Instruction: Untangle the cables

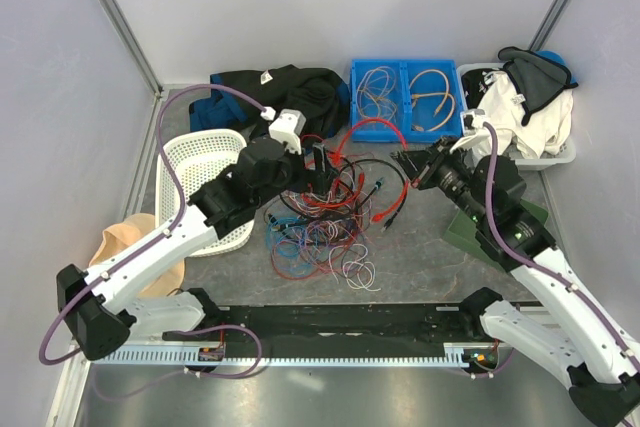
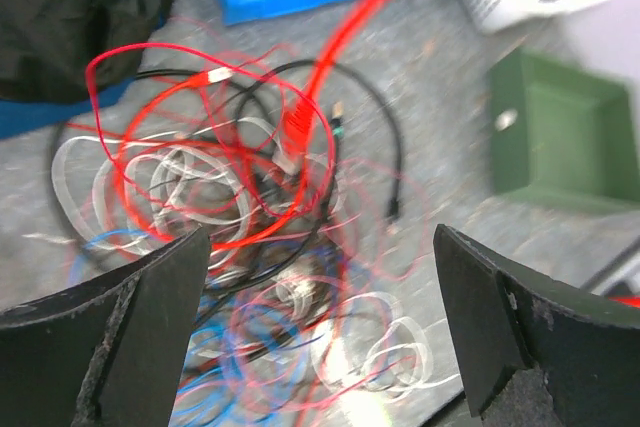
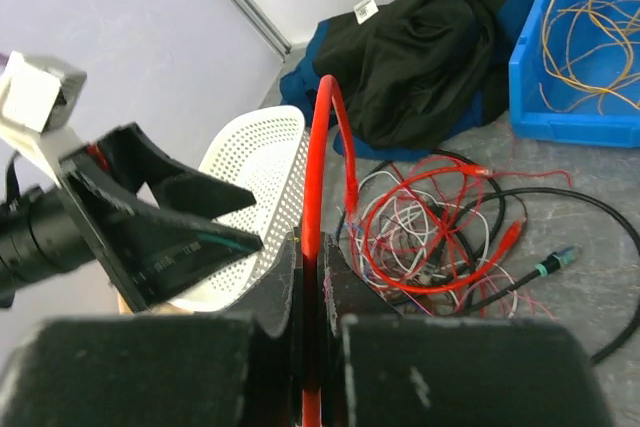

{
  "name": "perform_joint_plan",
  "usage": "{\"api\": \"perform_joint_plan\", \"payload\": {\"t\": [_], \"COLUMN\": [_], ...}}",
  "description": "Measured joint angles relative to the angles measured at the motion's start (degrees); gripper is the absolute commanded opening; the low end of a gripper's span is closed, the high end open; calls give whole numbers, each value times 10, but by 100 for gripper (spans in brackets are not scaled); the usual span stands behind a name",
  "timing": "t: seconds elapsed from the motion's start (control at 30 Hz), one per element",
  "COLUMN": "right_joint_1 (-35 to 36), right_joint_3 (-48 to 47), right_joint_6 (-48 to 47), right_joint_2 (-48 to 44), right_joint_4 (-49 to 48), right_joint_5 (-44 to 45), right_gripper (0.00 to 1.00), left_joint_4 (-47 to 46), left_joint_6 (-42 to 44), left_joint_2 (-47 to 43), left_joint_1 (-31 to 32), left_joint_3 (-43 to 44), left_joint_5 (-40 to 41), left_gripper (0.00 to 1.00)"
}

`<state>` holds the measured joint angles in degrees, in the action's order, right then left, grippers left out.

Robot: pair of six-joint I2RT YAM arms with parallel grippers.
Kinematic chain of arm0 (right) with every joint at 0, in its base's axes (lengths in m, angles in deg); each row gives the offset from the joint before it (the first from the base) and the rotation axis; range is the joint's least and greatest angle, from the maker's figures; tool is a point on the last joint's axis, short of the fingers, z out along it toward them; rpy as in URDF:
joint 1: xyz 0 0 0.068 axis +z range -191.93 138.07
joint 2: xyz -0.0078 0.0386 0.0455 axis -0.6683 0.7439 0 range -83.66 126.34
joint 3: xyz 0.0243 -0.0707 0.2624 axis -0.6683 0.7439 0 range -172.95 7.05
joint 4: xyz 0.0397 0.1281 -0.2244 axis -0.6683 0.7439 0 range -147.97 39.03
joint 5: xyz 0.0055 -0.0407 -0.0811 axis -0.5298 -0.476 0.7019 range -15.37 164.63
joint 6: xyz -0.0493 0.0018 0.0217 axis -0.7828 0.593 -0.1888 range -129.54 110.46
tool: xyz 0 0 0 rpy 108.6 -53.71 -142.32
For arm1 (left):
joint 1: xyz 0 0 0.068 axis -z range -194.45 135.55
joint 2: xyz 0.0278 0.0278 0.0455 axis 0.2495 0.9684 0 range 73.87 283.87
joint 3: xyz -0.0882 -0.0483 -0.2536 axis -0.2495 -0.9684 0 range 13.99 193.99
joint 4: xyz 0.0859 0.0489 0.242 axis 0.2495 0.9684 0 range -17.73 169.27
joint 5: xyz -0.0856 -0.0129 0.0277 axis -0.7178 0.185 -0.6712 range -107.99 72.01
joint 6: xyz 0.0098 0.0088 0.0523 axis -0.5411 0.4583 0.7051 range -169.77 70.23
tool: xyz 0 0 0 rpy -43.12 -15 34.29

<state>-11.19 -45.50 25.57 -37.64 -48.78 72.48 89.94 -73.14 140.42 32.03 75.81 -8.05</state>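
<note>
Cables [image 1: 325, 217]: loose tangle in the middle of the surface [image 1: 430, 262].
Red cable [image 3: 322, 147]: rises from the tangle, clamped in the right gripper [image 3: 310, 262], jaws closed on it.
Left gripper [image 2: 320, 237]: above the tangle, jaws wide.
White basket [image 1: 195, 162]: left of the tangle.
Blue bin [image 1: 356, 107]: far side.

The grey table [image 1: 420, 257] carries the tangle of cables [image 1: 320, 222] at centre frame. A white basket [image 1: 200, 152] lies at left, a black garment [image 1: 300, 92] and blue bin [image 1: 404, 65] at top, a white tub [image 1: 560, 157] upper right, and a green tray [image 1: 462, 232] at right.
</note>
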Motion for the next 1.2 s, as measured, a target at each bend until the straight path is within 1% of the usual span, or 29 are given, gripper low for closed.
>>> {"api": "perform_joint_plan", "payload": {"t": [0.13,0.23,0.33,0.43,0.5,0.6,0.7,0.87,1.0,1.03,1.1,1.13,1.2], "right_joint_1": [0,0,0,0,0,0,0,0,0,0,0,0,0], "right_joint_3": [33,56,73,85,90,95,99,104,110,111,116,118,122], "right_joint_6": [-22,-32,-40,-45,-49,-51,-52,-54,-54,-54,-54,-55,-55], "right_joint_2": [-28,-43,-52,-53,-53,-53,-55,-63,-70,-71,-77,-80,-83], "right_joint_4": [-1,-1,-2,-7,-14,-19,-24,-28,-28,-28,-28,-28,-28], "right_joint_5": [-2,-2,-2,-2,-2,-4,-7,-14,-22,-23,-25,-26,-26], "right_gripper": [0,0,0,0,0,0,0,0,0,0,0,0,0], "left_joint_4": [-64,-140,-244,-363,-423,-466,-502,-561,-586,-589,-597,-601,-607], "left_joint_6": [-71,-145,-242,-336,-388,-422,-453,-488,-499,-501,-503,-503,-505], "left_joint_2": [-7,-8,6,43,83,122,164,217,242,245,250,252,255], "left_joint_1": [-31,-50,-56,-50,-42,-30,-23,-21,-22,-22,-24,-26,-30], "left_joint_3": [-25,-44,-61,-79,-81,-81,-79,-71,-51,-45,-32,-25,-17], "left_joint_5": [-67,-132,-203,-257,-283,-300,-316,-330,-330,-330,-330,-330,-330], "left_gripper": [100,100,100,100,100,99,96,87,79,74,68,63,57]}}
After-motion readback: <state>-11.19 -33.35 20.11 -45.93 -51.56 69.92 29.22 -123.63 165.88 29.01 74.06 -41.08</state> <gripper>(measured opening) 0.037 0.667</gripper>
